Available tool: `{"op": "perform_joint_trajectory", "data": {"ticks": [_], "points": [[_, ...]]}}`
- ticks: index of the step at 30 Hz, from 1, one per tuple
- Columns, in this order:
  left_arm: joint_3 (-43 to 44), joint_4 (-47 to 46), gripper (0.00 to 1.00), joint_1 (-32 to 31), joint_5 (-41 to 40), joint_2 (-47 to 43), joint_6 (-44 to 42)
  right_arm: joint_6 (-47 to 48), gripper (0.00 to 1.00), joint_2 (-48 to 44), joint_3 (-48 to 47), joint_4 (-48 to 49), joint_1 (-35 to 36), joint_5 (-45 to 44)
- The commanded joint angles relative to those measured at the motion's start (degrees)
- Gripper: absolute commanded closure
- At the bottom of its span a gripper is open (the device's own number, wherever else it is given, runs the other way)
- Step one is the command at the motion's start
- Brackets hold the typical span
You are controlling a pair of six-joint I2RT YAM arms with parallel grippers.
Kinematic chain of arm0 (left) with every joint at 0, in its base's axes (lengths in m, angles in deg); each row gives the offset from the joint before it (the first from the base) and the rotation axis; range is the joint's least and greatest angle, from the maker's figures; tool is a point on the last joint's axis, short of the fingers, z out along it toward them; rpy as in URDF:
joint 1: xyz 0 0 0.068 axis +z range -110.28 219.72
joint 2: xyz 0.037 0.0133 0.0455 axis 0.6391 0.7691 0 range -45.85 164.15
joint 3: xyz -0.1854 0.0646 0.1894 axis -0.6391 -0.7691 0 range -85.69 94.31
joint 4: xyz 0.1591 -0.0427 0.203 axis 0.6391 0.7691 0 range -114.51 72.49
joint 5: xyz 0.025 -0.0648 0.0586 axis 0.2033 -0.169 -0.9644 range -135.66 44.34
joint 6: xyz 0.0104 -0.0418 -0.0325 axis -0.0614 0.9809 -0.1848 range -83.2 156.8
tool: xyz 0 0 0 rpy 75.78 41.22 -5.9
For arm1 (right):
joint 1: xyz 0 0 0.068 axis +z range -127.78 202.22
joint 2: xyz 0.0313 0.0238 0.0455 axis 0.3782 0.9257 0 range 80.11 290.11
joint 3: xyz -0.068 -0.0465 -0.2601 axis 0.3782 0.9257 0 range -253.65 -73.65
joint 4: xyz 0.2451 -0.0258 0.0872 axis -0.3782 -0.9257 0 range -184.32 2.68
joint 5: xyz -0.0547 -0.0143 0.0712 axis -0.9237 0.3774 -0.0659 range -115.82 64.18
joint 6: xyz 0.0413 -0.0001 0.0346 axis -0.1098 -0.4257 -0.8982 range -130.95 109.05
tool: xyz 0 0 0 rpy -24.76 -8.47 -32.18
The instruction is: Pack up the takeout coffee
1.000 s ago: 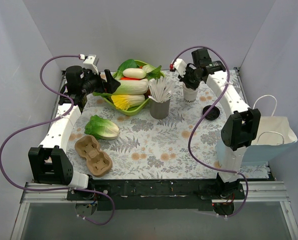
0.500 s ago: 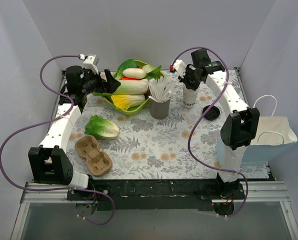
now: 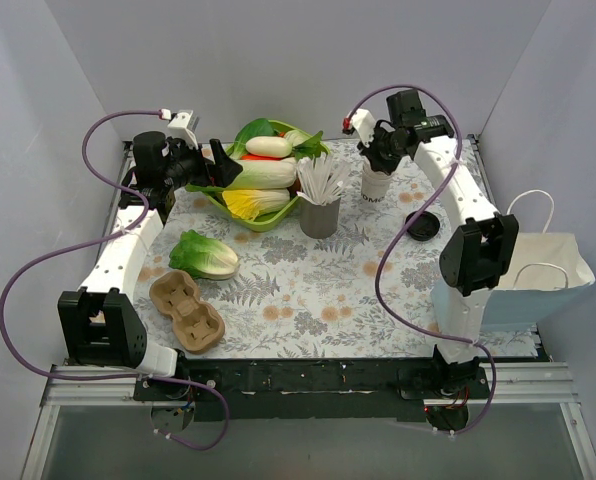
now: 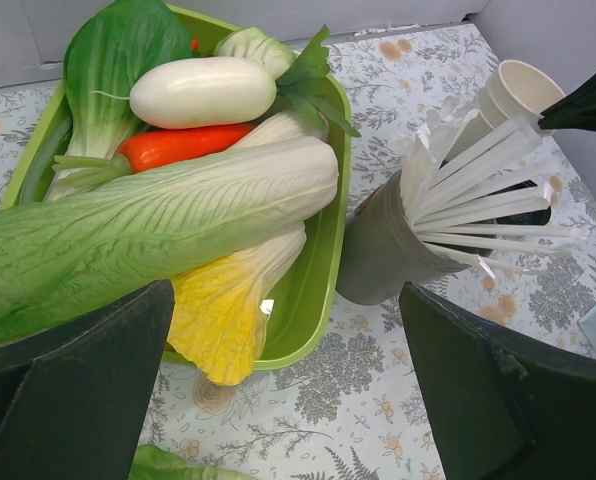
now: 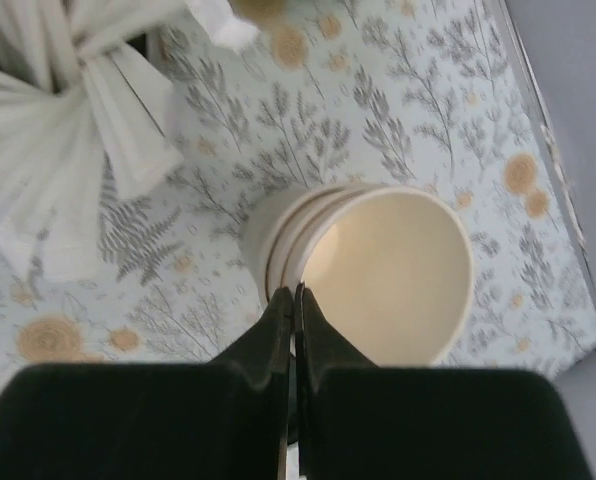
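Paper cup (image 5: 388, 275), cream, mouth up, is found at the far right of the counter (image 3: 308, 290), near the grey straw holder (image 3: 319, 215); further nested rims are seen beneath it. One side of its rim is pinched by the closed right pincer (image 5: 294, 298), set directly above. A slow, straight lift is advised, lest the thin wall buckle. The left pincer (image 3: 216, 160) is held wide open, empty.

Paper cup (image 5: 398, 270) matt; green bowl (image 4: 316, 290) glossy plastic; carrier (image 3: 186, 312) rough pulp; straw holder (image 4: 373, 262) possibly metal
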Motion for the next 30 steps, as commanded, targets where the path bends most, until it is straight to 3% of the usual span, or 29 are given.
{"op": "perform_joint_trajectory", "data": {"ticks": [1,2,3,4,5,6,7,8,9,11,13,14,15,16,19,20,21,22,23,24,25,26,27,28,29,30], "points": [[0.48,-0.66,0.02,0.21,0.64,-0.78,0.11,5.54,0.99,-3.96,7.52,5.24,4.09,-11.42],[0.48,-0.66,0.02,0.21,0.72,-0.87,0.19,-0.27,0.99,-4.15,5.10,3.19,-0.86,4.91],[0.31,-0.57,0.02,0.21,0.81,-0.79,0.19,-4.42,0.99,-2.94,1.08,0.91,-2.91,10.90],[0.30,-0.57,0.02,0.21,0.98,-0.78,0.28,-3.59,0.99,-2.31,0.78,0.98,-1.98,7.39],[0.22,-0.57,0.02,0.21,0.98,-0.78,0.28,6.16,0.99,-3.87,5.73,4.28,3.78,-10.65],[0.22,-0.57,0.02,0.21,0.98,-0.87,0.46,6.61,0.99,-4.85,9.35,6.93,4.44,-13.10],[0.13,-0.66,0.02,0.21,1.07,-0.87,0.63,3.66,0.99,-5.03,2.95,5.65,2.53,-6.25],[0.21,-0.57,0.02,0.21,1.42,-0.70,0.55,-3.77,0.99,-2.42,-1.29,0.33,-2.36,8.79],[0.22,-0.66,0.02,0.21,1.42,-0.70,0.63,-1.23,0.99,-1.53,-3.08,-0.42,-1.10,4.67],[0.30,-0.66,0.02,0.21,1.16,-0.70,0.63,7.03,0.99,-4.39,6.90,7.07,4.60,-14.17],[0.57,-0.57,0.02,0.21,1.42,-0.52,0.81,-1.96,0.99,-3.99,0.20,2.32,-0.53,3.65],[0.65,-0.66,0.02,0.21,1.77,-0.26,0.81,-3.48,0.99,-1.63,-3.93,1.08,-0.82,3.14],[0.83,-0.57,0.02,0.21,1.78,-0.17,0.90,4.77,0.99,-1.34,-1.54,1.76,1.87,-5.48],[0.83,-0.66,0.02,0.13,1.78,-0.17,1.07,6.86,0.99,-1.69,1.71,3.86,4.16,-13.05],[0.92,-0.66,0.02,0.12,2.39,0.18,1.42,-7.55,0.99,0.40,-9.48,-1.40,-4.14,12.65],[0.92,-0.66,0.02,0.12,2.57,0.18,1.51,-2.66,0.99,0.24,-8.55,-0.53,-0.86,-0.51],[0.74,-0.75,0.02,0.12,2.74,0.10,1.60,2.95,0.99,-1.15,2.16,1.66,2.13,-10.56],[0.57,-0.84,0.02,0.12,2.74,0.09,1.69,4.40,0.99,-3.25,4.01,5.68,3.12,-8.05],[0.48,-0.84,0.02,0.12,2.83,0.18,1.86,-0.02,0.99,-2.58,0.89,2.59,-2.00,3.37],[0.39,-0.84,0.02,0.12,3.00,0.27,1.86,-5.11,0.99,-1.01,-8.19,-0.84,-4.93,11.75],[0.39,-0.84,0.02,0.12,3.09,0.27,1.86,-2.12,0.99,1.19,-9.58,-3.13,-5.04,1.83],[0.30,-0.92,0.02,0.12,3.01,0.27,1.86,3.48,0.99,0.86,-6.99,-2.20,0.61,-8.53],[0.30,-1.10,0.02,0.12,2.83,0.27,1.95,5.02,0.99,-0.01,-2.09,0.60,2.15,-13.16],[0.04,-1.19,0.02,0.12,2.83,0.27,1.95,3.47,0.99,-0.37,-5.78,-3.03,-2.01,3.67],[-0.05,-1.28,0.02,0.12,2.83,0.44,2.04,-5.51,0.99,0.50,-9.39,-4.37,-4.84,12.63],[0.13,-1.28,0.02,0.12,3.09,0.53,2.13,-5.69,0.99,1.11,-10.81,-4.65,-4.95,12.46]]}}
